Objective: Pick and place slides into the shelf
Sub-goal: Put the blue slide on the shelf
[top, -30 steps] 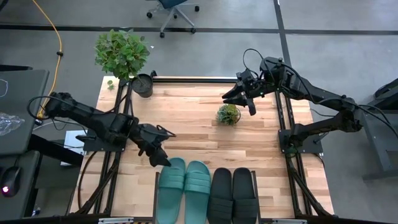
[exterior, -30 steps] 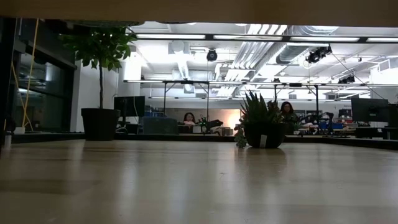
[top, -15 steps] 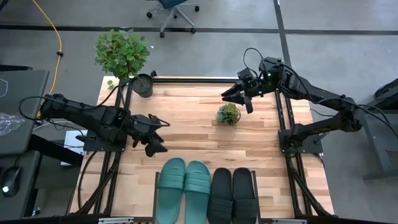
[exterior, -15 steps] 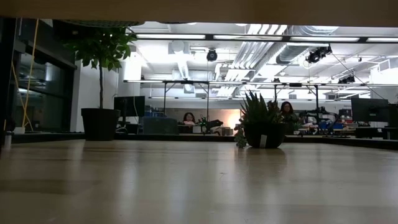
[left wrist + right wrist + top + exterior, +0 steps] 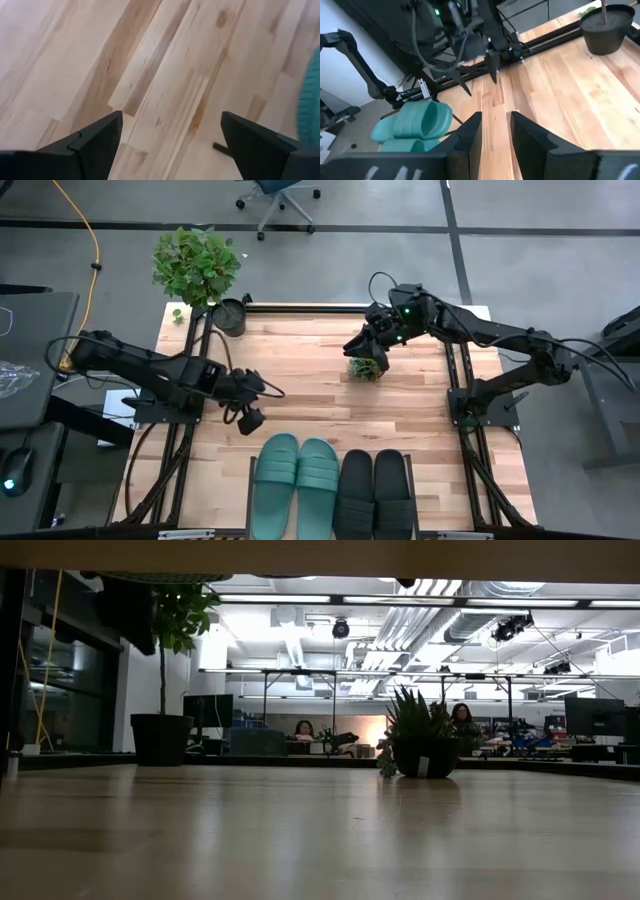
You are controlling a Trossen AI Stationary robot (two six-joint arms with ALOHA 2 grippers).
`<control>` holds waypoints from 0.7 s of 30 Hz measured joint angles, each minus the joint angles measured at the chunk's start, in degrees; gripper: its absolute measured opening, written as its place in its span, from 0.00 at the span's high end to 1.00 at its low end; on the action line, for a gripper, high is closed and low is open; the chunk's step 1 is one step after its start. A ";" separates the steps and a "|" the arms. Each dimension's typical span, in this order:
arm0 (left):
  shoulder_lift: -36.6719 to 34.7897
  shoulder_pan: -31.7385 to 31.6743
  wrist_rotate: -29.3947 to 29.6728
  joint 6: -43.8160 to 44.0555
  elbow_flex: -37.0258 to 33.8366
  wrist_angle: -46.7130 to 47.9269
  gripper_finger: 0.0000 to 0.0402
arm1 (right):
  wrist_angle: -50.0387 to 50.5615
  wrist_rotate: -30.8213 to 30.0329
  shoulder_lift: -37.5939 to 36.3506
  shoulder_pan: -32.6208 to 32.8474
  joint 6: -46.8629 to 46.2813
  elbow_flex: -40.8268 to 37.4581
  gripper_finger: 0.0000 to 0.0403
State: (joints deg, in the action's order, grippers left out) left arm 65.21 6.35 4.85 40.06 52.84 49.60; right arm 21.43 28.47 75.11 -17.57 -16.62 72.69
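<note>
Two teal slides and two black slides lie side by side, soles down, at the table's near edge. They sit between the thin black rods of the shelf. My left gripper hovers open just beyond the teal slides' far ends, pointing steeply down at bare wood. A teal slide shows at the edge of its wrist view. My right gripper hangs above the small potted plant. Its fingers stand a narrow gap apart with nothing between them.
A large potted plant stands at the table's far left corner, its pot in the right wrist view. The small potted plant sits right of centre. Black frame rails run along both sides. People sit at desks in the room beyond.
My left gripper has drawn back from the teal slides toward the far edge, rolling and tipping further down, and has stayed open. My right gripper has swung toward the table's left and sunk a little, coming over the small potted plant. The slides have not moved.
</note>
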 joint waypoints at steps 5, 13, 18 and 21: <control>3.29 0.00 -0.29 -2.63 0.00 -0.08 0.19 | -0.48 -0.02 -0.21 -0.02 -0.05 0.00 0.77; 5.02 0.00 -0.29 -5.23 -0.02 -5.56 0.19 | -0.48 -0.07 -0.23 -0.02 0.04 0.00 0.77; 5.13 0.00 -0.22 -5.53 0.00 -7.51 0.19 | -0.48 -0.06 -0.23 -0.02 0.17 0.00 0.77; 5.13 0.00 -0.18 -6.13 0.00 -8.55 0.19 | -0.48 -0.09 -0.23 -0.02 0.59 0.00 0.77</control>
State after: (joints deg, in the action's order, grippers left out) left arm 70.35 6.35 4.66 33.93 52.84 41.05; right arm 20.95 28.38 74.87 -17.58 -16.03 72.69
